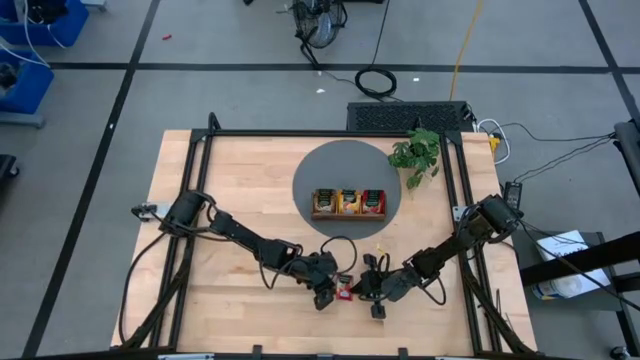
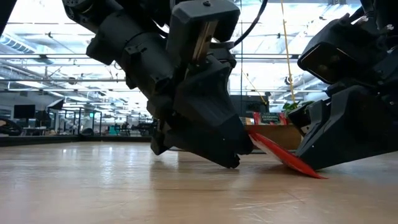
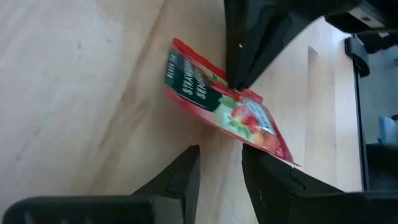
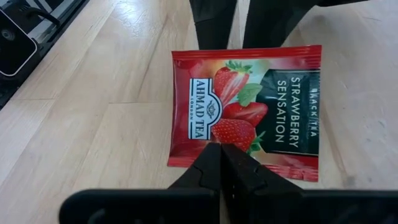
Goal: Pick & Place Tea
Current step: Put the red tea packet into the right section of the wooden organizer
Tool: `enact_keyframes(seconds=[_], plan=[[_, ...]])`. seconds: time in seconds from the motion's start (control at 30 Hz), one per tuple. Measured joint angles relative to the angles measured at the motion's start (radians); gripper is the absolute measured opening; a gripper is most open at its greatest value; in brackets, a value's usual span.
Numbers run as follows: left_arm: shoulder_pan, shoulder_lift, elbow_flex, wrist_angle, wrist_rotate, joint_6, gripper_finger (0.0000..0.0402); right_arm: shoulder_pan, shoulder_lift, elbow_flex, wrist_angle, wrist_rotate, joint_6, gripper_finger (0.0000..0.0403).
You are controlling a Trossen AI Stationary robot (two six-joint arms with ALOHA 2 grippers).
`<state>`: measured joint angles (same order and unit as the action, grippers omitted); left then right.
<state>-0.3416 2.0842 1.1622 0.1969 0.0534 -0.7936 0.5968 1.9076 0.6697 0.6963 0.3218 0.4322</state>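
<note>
Pinching one edge of a red tea sachet [image 4: 247, 111], the right pincer [image 4: 221, 152] has its two dark fingers pressed together on the foil, near the front of the pale wooden counter [image 1: 240, 180]. The sachet is flat, square and glossy, printed with strawberries, a green leaf and a dark panel of white lettering. In the low view it shows only as a thin red sheet [image 2: 283, 155], tilted, its lower corner down at the counter and the upper end running up between the two arms. The left pincer [image 3: 221, 177] faces it from the other side, its blunt, matte black fingers standing apart with a gap between them; its tips sit right at the sachet's edge [image 3: 224, 102], holding nothing.

From above, the two pincers [image 1: 325, 292] [image 1: 375, 290] meet nose to nose, with the sachet only a small red fleck [image 1: 345, 291] between them. That view shows the round grey mat [image 1: 330, 165] farther back, bearing a brown wooden tray [image 1: 348, 214] whose three compartments hold upright sachets in beige, yellow and red, and a leafy green plant [image 1: 415, 155] at the mat's edge. The wrist views give the planked grain of the counter and the print that the other views cannot resolve.
</note>
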Motion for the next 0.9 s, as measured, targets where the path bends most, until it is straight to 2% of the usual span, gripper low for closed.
enact_keyframes(seconds=[0.23,0.9], plan=[[0.000,-0.019,-0.001,-0.004,0.051,0.021,0.0124,0.000,0.000,0.000,-0.003,0.000,0.001,0.0000],[0.019,-0.032,-0.001,0.007,0.033,0.035,0.0124,0.000,-0.001,0.000,-0.027,0.002,0.001,0.0000]])
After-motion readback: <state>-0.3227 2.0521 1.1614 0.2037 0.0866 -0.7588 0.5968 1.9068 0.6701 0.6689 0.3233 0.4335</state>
